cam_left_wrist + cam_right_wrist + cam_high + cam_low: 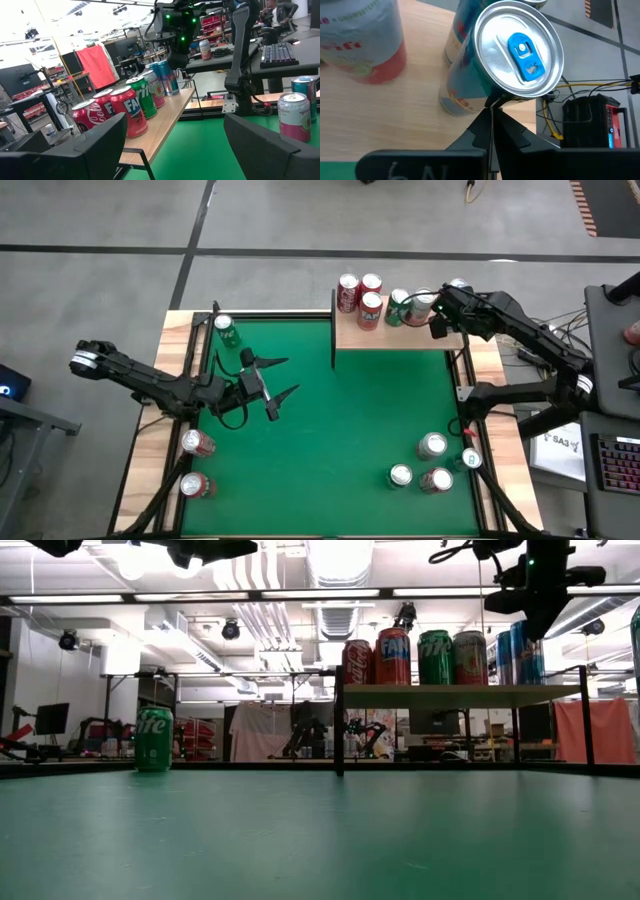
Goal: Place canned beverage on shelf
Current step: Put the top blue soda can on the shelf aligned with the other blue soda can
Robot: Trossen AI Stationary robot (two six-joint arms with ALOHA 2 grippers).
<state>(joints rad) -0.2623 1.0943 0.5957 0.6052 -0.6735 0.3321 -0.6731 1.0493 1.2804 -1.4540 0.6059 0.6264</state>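
Note:
The shelf (400, 338) stands at the table's far edge, right of the middle, and carries a row of upright cans: red ones (375, 658), a green one (435, 657) and blue ones at the right end. The blue can with a blue tab (520, 50) stands on the board (395, 115). My right gripper (440, 315) is shut, slanting down, its tip beside that can's upper side (492, 117). Above the table's left half, my left gripper (290, 376) hangs open and level with nothing between its fingers (95, 145). My right gripper's shut fingertips (492, 112) stand against the blue can's side just under its rim (495, 97), coming from above at a slant. Whether they touch the can I cannot tell. The can stands upright on the shelf board.
A green can (224, 330) stands on the table at the far left. Two cans (197, 442) sit by the left edge and several more (432, 445) near the right front corner. The felt in the middle of the table (340, 440) is bare.

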